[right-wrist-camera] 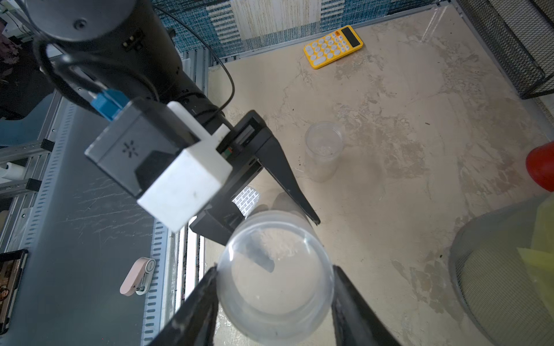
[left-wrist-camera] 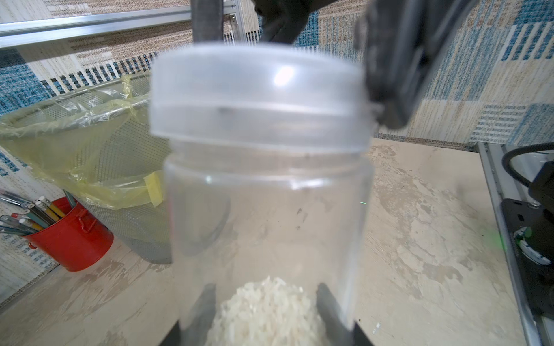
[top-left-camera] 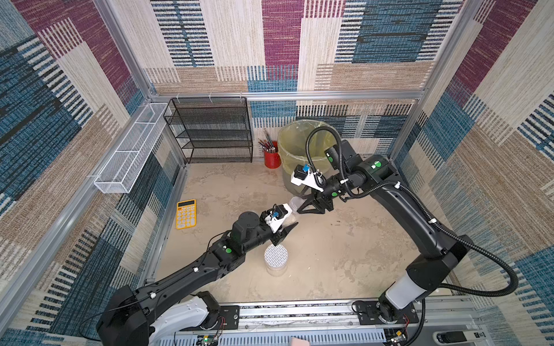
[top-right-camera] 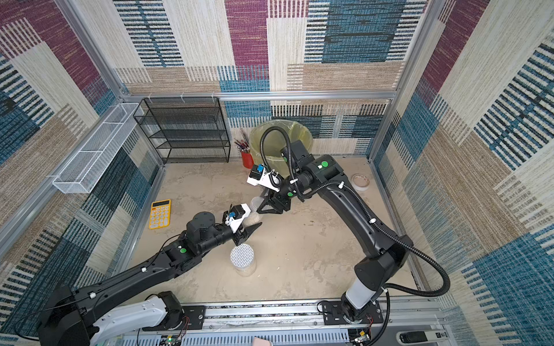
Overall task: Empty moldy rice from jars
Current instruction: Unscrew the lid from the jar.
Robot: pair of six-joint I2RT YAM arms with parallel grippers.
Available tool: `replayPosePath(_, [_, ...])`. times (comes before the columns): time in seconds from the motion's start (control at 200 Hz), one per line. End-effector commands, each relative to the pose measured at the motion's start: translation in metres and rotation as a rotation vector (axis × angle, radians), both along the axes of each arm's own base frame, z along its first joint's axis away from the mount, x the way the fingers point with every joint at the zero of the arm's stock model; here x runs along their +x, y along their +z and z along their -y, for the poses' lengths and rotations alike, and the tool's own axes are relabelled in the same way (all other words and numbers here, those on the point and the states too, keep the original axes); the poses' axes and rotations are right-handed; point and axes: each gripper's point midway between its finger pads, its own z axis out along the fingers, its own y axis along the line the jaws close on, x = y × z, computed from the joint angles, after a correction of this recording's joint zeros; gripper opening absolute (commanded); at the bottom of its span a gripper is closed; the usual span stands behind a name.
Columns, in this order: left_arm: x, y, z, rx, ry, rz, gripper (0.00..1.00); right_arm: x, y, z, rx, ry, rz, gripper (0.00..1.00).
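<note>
One jar (left-wrist-camera: 269, 215) | left end effector (left-wrist-camera: 265, 299) grips body | right end effector (right-wrist-camera: 274, 287) grips lid (left-wrist-camera: 257, 96)

Twin overhead views down onto the whole table (top-left-camera: 359, 239); wrist views close on one shared jar (left-wrist-camera: 263, 194).

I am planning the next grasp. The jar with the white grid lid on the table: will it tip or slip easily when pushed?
The jar is small and clear, so probably light: a push may slide it. Upright on a round base, it might tip from a high push, then roll.
</note>
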Motion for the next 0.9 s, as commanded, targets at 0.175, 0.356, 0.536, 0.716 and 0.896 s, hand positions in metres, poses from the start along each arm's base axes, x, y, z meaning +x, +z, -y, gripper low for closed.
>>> replayPosePath(0.175, [-0.019,-0.033,0.003,0.099,-0.092,-0.102,0.00,0.021,0.015,-0.018,0.109,0.031,0.126,0.55])
replayPosePath(0.356, [-0.018,-0.033,0.001,0.103,-0.082,-0.095,0.00,0.022,0.016,-0.018,0.116,0.021,0.138,0.59])
replayPosePath(0.536, [-0.017,-0.033,0.001,0.102,-0.077,-0.094,0.00,0.021,0.013,-0.017,0.116,0.012,0.125,0.64])
replayPosePath(0.716, [-0.015,-0.031,0.001,0.097,-0.070,-0.091,0.00,0.019,0.007,-0.014,0.105,-0.003,0.108,0.65])
replayPosePath(0.896, [-0.015,-0.032,0.000,0.097,-0.067,-0.091,0.00,0.027,0.011,-0.009,0.094,-0.071,0.140,0.65])
